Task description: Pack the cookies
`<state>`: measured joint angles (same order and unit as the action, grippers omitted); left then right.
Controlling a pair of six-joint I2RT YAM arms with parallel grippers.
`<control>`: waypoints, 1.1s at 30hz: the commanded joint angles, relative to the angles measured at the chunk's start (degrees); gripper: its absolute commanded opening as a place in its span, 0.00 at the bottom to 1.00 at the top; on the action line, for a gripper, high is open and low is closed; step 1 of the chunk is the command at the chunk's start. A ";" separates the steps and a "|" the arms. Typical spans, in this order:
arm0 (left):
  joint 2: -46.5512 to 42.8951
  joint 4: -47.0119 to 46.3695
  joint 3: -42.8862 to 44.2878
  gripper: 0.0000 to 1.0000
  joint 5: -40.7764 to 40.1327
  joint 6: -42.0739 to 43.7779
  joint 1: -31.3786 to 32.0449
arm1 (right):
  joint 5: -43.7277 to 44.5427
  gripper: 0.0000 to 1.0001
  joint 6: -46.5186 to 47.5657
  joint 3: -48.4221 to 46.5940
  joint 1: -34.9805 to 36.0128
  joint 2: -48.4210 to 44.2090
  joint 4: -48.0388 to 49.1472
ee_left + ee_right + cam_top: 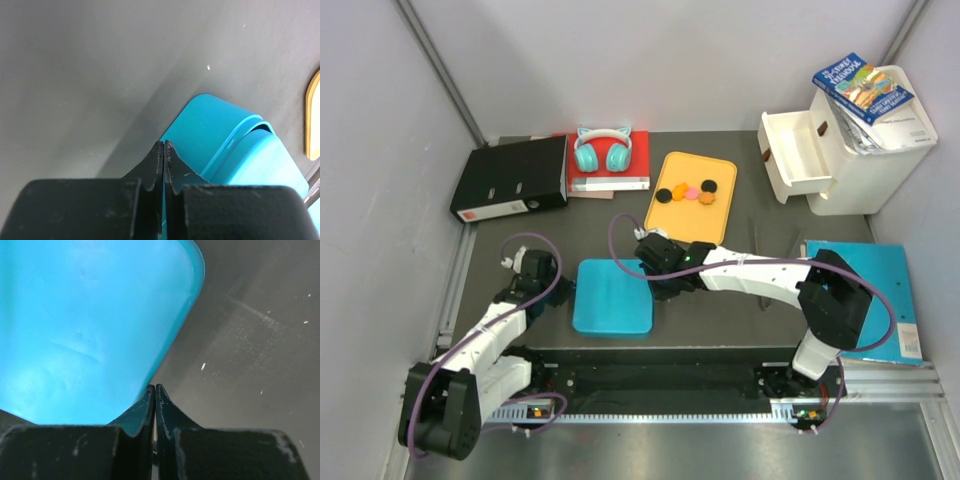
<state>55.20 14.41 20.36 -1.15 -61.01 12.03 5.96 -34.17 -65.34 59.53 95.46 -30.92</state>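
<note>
**Cookies.** The cookies [686,192] lie in a short row on the yellow tray [708,220] at the far centre of the tabletop [715,312]. Orange, black and one pink disc are distinguishable. None is in either pincer.

**Blue container.** The blue container [612,296] sits at the near centre of the tabletop, between the two arms and well apart from the cookies. In the left wrist view its lid [215,125] stands raised above the base [272,170] along one side.

**Left pincer.** The left pincer [558,288] [163,145] is just beside the container's left edge. Its fingers are pressed together. They do not pinch the container.

**Right pincer.** The right pincer [653,278] [155,389] is at the container's right edge. Its fingers are pressed together, and the lid's rim [90,315] runs into the tips.
</note>
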 commanded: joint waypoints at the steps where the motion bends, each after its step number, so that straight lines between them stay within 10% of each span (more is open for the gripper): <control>1: -0.71 -1.85 0.55 0.00 2.21 -0.51 0.36 | -1.74 0.00 0.33 -5.50 0.85 0.87 6.22; 23: -2.55 15.64 9.34 0.03 -17.92 4.67 -0.61 | 5.30 0.00 3.14 -1.64 -2.49 -7.91 2.00; 33: -1.32 13.89 10.22 0.04 -17.22 4.33 -1.13 | -7.52 0.00 15.09 6.19 10.07 -18.64 12.90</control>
<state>53.78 28.67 28.60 -17.67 -56.90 11.46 4.08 -25.28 -60.20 63.83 79.29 -23.92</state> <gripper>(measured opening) 0.044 0.003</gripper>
